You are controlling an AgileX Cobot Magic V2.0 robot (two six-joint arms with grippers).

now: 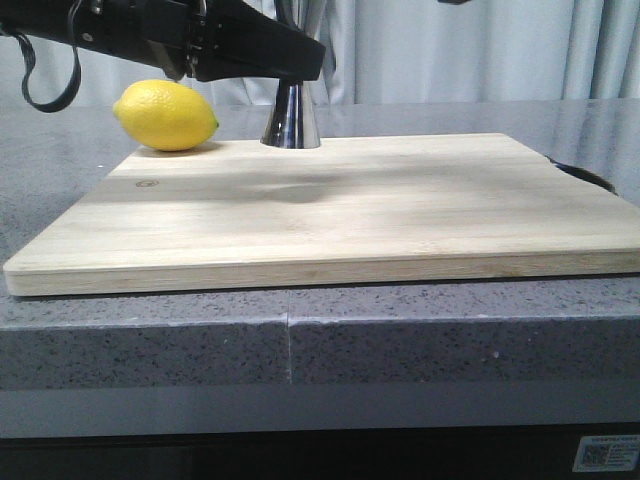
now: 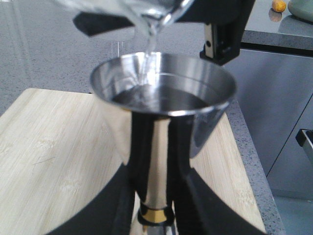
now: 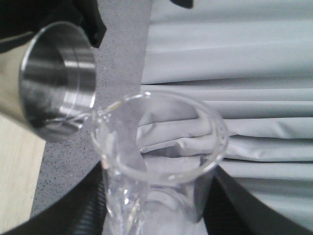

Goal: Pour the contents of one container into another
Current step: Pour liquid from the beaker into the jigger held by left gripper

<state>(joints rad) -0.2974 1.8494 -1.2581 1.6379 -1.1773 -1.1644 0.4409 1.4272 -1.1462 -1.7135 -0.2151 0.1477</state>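
The left arm reaches in level from the left at the top of the front view, its black left gripper [image 2: 154, 215] closed on the narrow waist of the tall polished steel hourglass jigger [image 2: 161, 112], fingers [image 2: 117, 205] on either side of the thin gold band. The jigger is held upright with its base a little above the pale wooden cutting board [image 1: 330, 215], just right of a yellow lemon [image 1: 166, 115].

The right gripper [image 3: 151, 215] clamps the small clear glass beaker [image 3: 159, 147], black fingers [image 3: 80, 210] on both sides of its body. The beaker is tipped, pouring lip over the jigger's rim. A thin clear stream [image 2: 149, 54] falls into the jigger cup, where liquid has pooled.

The board lies on a grey speckled counter [image 1: 300, 340].
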